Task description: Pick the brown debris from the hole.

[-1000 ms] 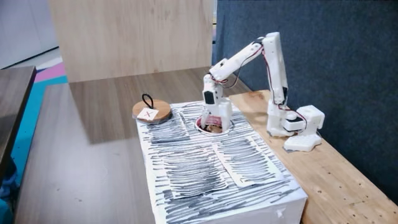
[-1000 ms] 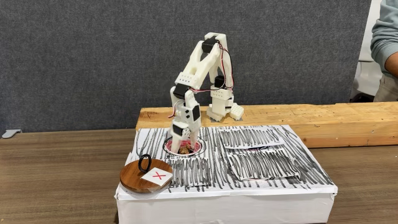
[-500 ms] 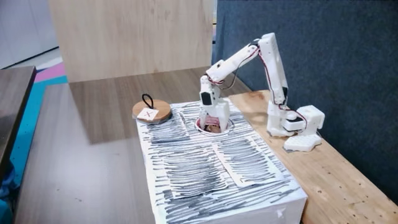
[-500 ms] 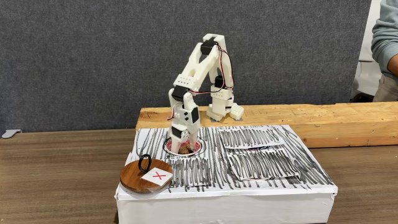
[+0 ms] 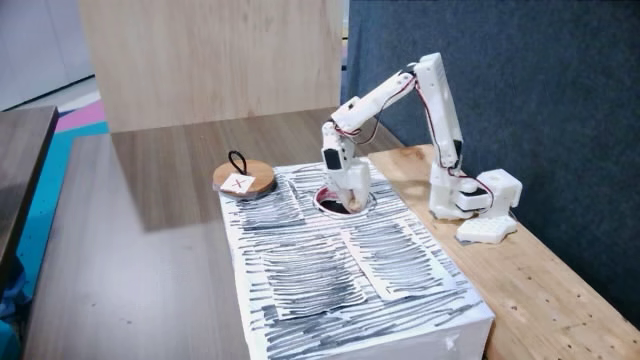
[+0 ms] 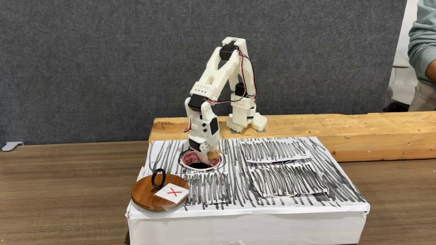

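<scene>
Brown debris [image 5: 356, 202] shows in a fixed view as a small tan lump at the fingers [image 5: 352, 199], right over the hole [image 5: 330, 199], whose dark inside and pinkish rim lie just below. You cannot tell from here whether the fingers are clamped on it or only touching it. To its left in this view sits a round wooden disc [image 5: 244, 180] with a black loop, well apart from the hole on the striped white box [image 5: 330, 270], so it should not get in your way.

From the other fixed view, the debris [image 6: 214, 156] sits at the fingertips [image 6: 208, 152] just above the hole's [image 6: 194, 164] rim, seemingly lifted clear of the dark opening. It looks light, rough and possibly crumbly, so you'd do well to hold it gently across its widest part. The disc [image 6: 161, 194] lies near the box's front corner, and a person's arm [image 6: 422, 37] shows at the right edge, far away.
</scene>
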`<state>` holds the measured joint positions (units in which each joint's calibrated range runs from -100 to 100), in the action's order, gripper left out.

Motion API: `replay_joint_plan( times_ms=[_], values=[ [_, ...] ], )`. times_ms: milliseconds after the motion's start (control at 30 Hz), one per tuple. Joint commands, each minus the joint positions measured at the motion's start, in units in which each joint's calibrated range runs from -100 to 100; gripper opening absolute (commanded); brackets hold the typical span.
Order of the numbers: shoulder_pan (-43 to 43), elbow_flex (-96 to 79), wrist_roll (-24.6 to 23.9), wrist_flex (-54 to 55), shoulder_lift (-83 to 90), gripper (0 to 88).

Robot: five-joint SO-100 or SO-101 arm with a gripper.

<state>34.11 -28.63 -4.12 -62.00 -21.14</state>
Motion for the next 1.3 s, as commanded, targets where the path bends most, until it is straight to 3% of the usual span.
replay_joint_plan(
  times_ms=[0, 267, 533, 667, 800, 1000, 1267],
  values=[
    [-0.04, -0.29, 0.22, -1.02, 0.37, 1.0],
    [0.32, 0.33, 0.38, -0.94, 3.72, 1.0],
    [-0.26, 0.24, 0.48, -1.1, 32.37, 1.0],
    [-1.07, 0.33, 2.82, -1.02, 43.84, 1.0],
    [-6.69, 0.24, 6.98, -1.02, 54.81, 1.0],
    [-22.56, -0.65, 13.32, -1.1, 66.62, 1.0],
    [-39.81, -0.74, 13.73, -6.89, 66.7, 1.0]
  ],
)
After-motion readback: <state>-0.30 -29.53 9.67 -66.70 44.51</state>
